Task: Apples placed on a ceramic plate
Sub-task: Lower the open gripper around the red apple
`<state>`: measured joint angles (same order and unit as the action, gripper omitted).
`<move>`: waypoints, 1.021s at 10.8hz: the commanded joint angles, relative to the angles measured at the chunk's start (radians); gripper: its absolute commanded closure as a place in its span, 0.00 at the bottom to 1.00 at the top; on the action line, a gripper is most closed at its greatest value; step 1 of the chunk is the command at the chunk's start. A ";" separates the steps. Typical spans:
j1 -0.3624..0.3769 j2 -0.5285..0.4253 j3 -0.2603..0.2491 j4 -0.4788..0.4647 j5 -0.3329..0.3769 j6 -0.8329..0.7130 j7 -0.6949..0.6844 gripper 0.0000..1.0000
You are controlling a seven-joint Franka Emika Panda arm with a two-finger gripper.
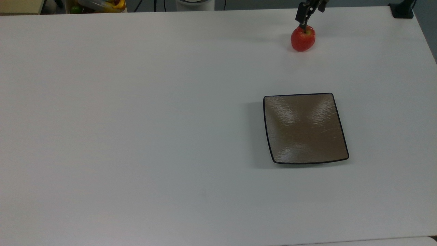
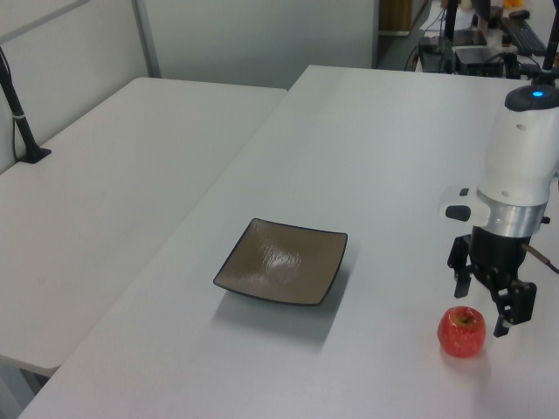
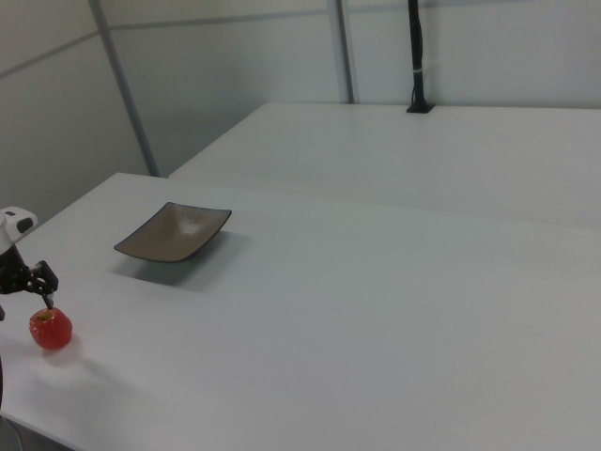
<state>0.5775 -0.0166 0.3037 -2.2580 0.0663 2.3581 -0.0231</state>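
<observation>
The small red apple [image 1: 302, 39] rests on the white table near the top view's upper right edge, well apart from the plate. The square brown ceramic plate [image 1: 305, 128] lies bare below it in the top view. My gripper [image 2: 483, 305] is open and hangs just above the apple [image 2: 461, 332], its fingers spread to either side of the apple's top. In the top view the gripper [image 1: 310, 13] reaches in from the top edge, one fingertip over the stem. The right view shows the apple [image 3: 51, 329] at the far left, a dark finger [image 3: 44, 287] above it, and the plate [image 3: 174, 232] farther back.
A black post base [image 1: 403, 10] stands on the table's corner at the top view's upper right. A bin of colourful items [image 1: 97, 5] sits beyond the table's far edge. A second white table [image 2: 113, 175] adjoins on the left view's left.
</observation>
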 commanded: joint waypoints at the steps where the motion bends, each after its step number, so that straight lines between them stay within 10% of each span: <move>1: -0.013 0.029 0.005 -0.034 -0.040 0.082 0.003 0.00; 11: -0.030 0.135 0.005 -0.029 -0.219 0.138 0.101 0.00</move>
<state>0.5519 0.1027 0.3036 -2.2822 -0.0818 2.4656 0.0031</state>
